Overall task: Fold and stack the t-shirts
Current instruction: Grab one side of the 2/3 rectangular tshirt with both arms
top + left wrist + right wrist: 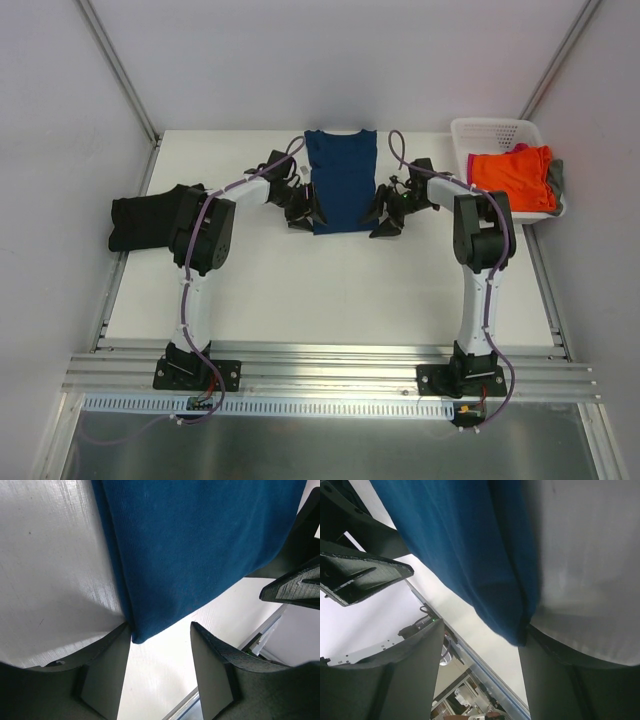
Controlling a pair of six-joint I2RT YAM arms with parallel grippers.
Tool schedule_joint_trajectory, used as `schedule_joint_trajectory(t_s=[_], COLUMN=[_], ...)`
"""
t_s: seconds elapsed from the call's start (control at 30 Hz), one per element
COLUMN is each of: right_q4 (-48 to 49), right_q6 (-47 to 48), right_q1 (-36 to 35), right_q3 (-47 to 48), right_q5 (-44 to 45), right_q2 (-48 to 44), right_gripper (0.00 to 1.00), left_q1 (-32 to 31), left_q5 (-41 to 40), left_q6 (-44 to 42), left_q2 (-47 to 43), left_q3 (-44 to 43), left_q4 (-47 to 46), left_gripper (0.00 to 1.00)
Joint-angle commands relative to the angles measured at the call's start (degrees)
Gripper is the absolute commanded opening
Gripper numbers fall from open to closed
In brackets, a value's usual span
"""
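A navy blue t-shirt (340, 180) lies folded into a long strip at the back middle of the table, collar away from the arms. My left gripper (305, 215) is down at its near left corner. In the left wrist view the gripper (161, 626) is open, and the shirt's corner (145, 630) touches the left finger. My right gripper (385, 218) is at the near right corner. It is open (482, 627), with the cloth (465, 545) against its right finger. A black t-shirt (140, 222) lies folded at the left edge.
A white plastic basket (495, 130) stands at the back right corner, holding an orange shirt (512, 175), a pink one (520, 148) and a grey one (556, 178). The table's metal rail runs along the near edge, by the arm bases.
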State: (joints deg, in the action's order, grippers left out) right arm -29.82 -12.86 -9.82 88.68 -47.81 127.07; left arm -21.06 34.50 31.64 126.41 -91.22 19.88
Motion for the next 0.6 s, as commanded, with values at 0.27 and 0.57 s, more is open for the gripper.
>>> schedule_joint_trajectory(t_s=[0.27,0.57], right_q4=[1.26,0.73], right_q6=[0.21,0.91], right_q1=[0.33,2.18], right_q3=[2.37,1.84], right_q5=[0.62,1.14], right_q2=[1.08,0.2], right_gripper=[0.64,0.64], left_q1=[-0.65,-0.65], left_q5=[-1.8,-3.04], left_q6=[-0.08,-0.17], left_q2=[-0.55,-1.96], left_q3=[4.47,5.7], left_q4=[1.21,1.83], left_gripper=[0.52,0.52])
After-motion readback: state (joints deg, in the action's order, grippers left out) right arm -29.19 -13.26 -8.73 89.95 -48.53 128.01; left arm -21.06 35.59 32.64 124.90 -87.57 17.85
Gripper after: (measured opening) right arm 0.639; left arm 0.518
